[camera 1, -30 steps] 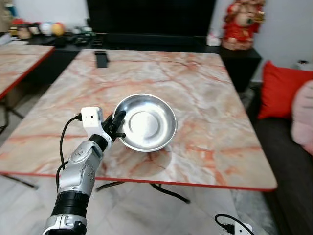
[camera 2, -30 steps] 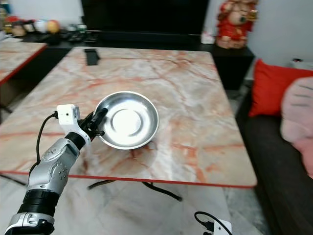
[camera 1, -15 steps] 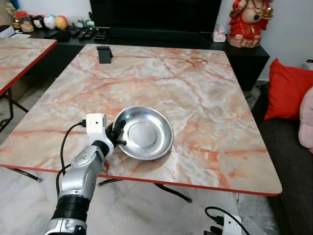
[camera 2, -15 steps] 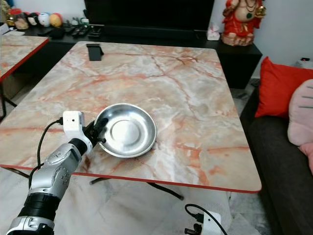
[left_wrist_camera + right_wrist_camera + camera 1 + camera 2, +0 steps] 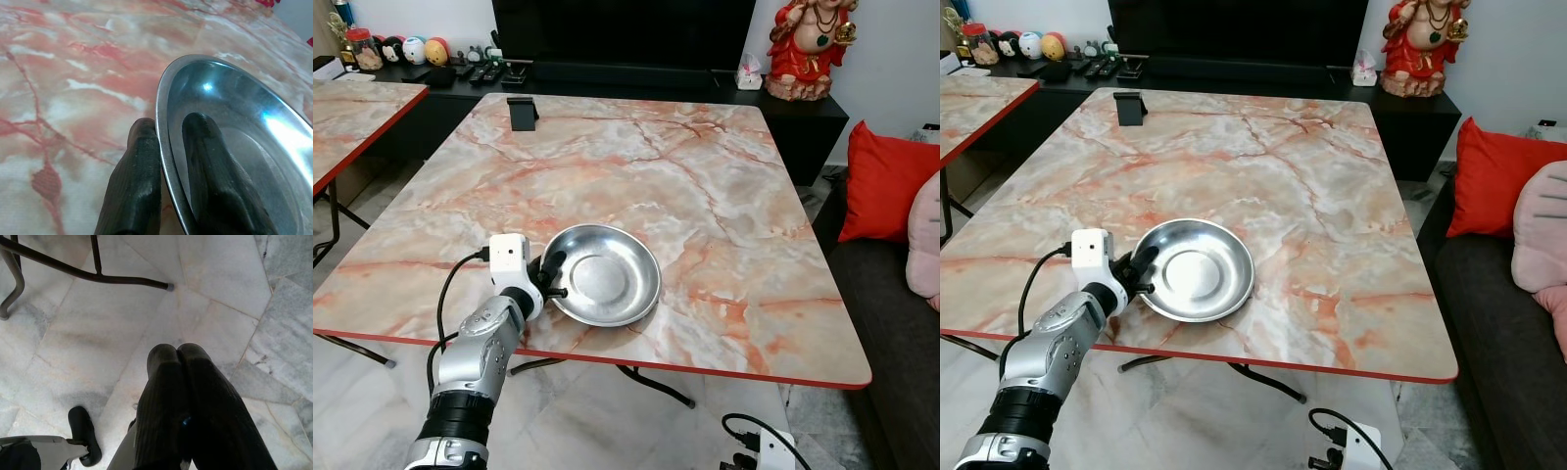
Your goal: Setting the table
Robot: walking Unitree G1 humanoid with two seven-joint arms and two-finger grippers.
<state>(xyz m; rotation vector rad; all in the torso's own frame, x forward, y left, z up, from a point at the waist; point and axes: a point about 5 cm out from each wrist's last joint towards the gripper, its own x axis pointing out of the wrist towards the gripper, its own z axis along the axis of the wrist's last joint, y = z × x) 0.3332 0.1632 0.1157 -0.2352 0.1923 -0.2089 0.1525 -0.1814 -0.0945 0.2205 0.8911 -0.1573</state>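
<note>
A shiny steel bowl (image 5: 607, 284) rests on the pink marble table (image 5: 636, 166), near the table's front edge. My left gripper (image 5: 551, 277) is shut on the bowl's left rim. In the left wrist view one black finger (image 5: 205, 161) lies inside the steel bowl (image 5: 244, 147) and the other outside, with the thin rim pinched between them. My right gripper (image 5: 177, 352) hangs low over the tiled floor, its two fingers pressed together on nothing.
A small black stand (image 5: 522, 111) sits at the table's far left. A second marble table (image 5: 352, 113) stands to the left. A sofa with a red cushion (image 5: 884, 181) lies to the right. Black table legs (image 5: 88, 274) and a cable (image 5: 754, 436) cross the floor.
The camera has turned and tilted a little. The bowl, tilted and raised a second ago, now lies lower and flatter on the table, with my left gripper still on its rim.
</note>
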